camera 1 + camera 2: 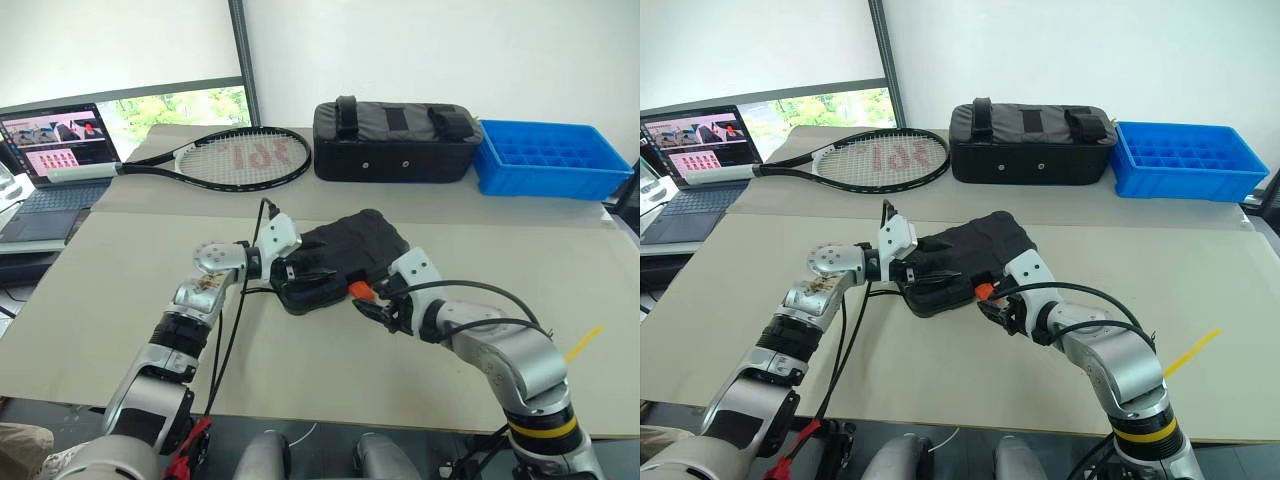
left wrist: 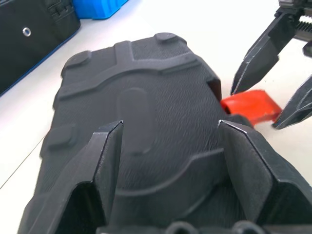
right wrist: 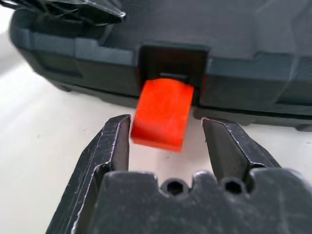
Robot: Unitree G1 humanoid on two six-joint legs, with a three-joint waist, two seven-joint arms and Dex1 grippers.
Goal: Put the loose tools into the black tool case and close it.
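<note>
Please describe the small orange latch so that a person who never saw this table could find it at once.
Find the flat black tool case in the middle of the table, nearer than the racket. On its near edge the orange latch sticks out between the open right gripper fingers. It is the only orange part there.

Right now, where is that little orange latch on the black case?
The orange latch sticks out of the black tool case's near edge, mid-table, between the open fingers of the right gripper; the left gripper rests on the lid.

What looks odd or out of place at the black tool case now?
The orange latch on the black tool case sticks out unfastened, between the open fingers of the right gripper. The left gripper rests open over the lid.
</note>
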